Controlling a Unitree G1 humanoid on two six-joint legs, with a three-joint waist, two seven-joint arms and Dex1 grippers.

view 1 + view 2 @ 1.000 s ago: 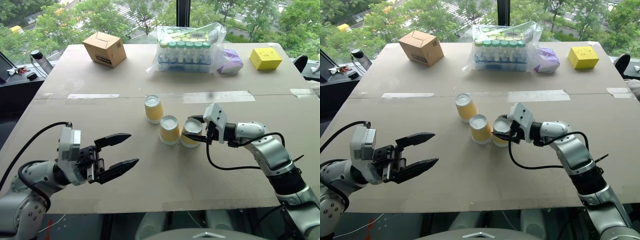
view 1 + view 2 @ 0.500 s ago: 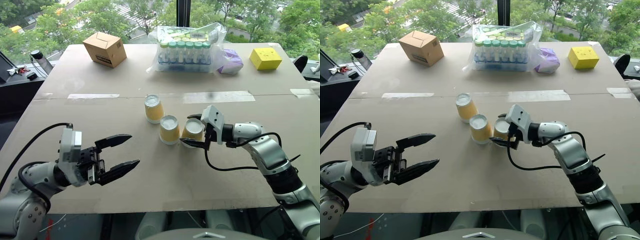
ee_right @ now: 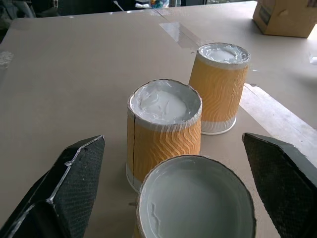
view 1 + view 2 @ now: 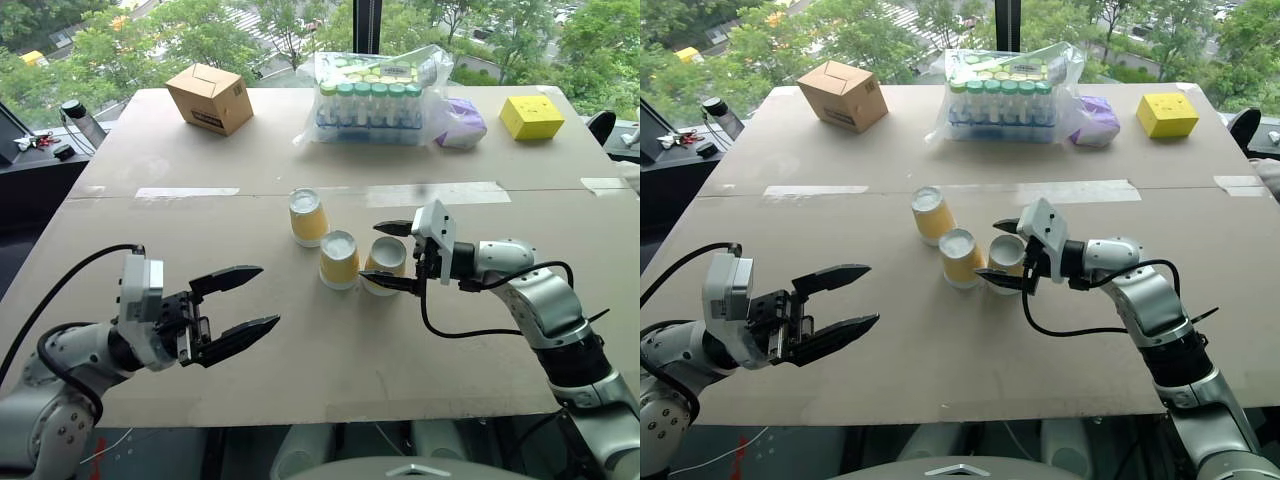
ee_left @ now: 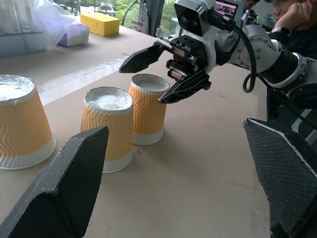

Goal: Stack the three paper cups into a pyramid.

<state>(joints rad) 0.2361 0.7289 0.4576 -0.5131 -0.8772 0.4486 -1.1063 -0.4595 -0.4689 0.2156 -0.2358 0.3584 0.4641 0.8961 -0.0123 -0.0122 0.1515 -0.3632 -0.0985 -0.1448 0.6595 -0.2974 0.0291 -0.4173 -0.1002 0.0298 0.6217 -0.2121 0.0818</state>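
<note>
Three paper cups (image 4: pixel 340 258) are set upside down in a diagonal row at mid counter (image 4: pixel 200 215); a bag of vials (image 4: pixel 378 98) lies behind them.

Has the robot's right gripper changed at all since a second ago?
Yes. The right gripper has opened and let go of the nearest yellow-orange ribbed paper cup, which stands beside the middle cup.
</note>
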